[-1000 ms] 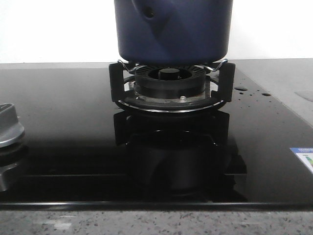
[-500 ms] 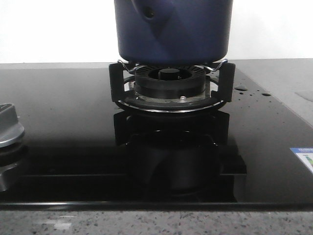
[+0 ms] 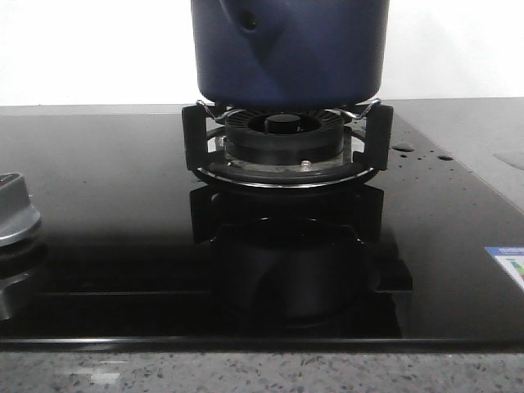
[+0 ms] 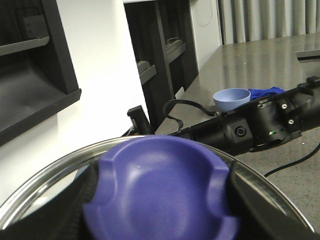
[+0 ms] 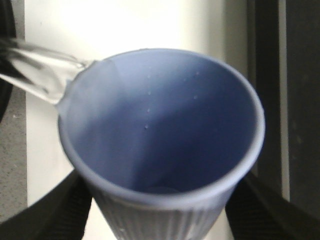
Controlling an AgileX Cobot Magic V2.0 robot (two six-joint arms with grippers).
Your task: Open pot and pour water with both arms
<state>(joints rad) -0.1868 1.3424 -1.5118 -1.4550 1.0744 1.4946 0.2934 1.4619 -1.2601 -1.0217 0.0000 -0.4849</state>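
We are seeing the pot (image 3: 288,51) sitting on the black burner (image 3: 284,139). Left of it, our left gripper (image 4: 160,200) is clenching the lid's blue knob (image 4: 160,192). To the right, our right gripper (image 5: 157,200) is grasping a blue cup (image 5: 165,135).

No readable text anywhere you look.

You have one printed item: a small white-and-blue rectangular sticker (image 3: 508,264) at the right edge of the glossy black glass cooktop (image 3: 106,205) in the front view, showing coloured bars, its lettering too small and cut off to read. Neither wrist view shows you any label, brand, number or sign.
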